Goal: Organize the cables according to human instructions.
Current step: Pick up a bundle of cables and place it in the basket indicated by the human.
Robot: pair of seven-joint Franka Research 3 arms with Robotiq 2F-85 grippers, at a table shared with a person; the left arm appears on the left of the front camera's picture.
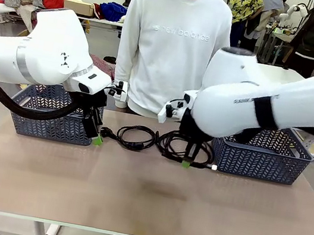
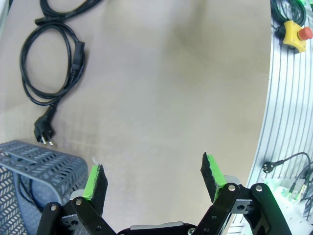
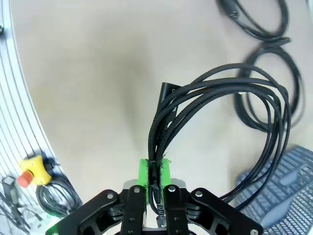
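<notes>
My right gripper (image 3: 155,165) is shut on a bundle of a braided black cable (image 3: 220,95), whose loops hang out ahead of the green pads. From the front, this gripper (image 1: 188,160) sits low over the table with the held cable (image 1: 172,142) beside the right basket. Another coiled cable (image 1: 136,137) lies on the table between the arms, also seen as a loop (image 2: 49,63) with its plug toward the left basket. My left gripper (image 2: 154,176) is open over bare table, next to the left basket (image 1: 48,117). Two more cable loops (image 3: 266,73) lie beyond the held one.
Two blue mesh baskets stand at the far side, the left basket (image 2: 34,164) and the right basket (image 1: 271,158). A person in a white sweatshirt (image 1: 172,42) stands behind the table's middle. A yellow emergency stop button (image 2: 293,32) sits on the near rail.
</notes>
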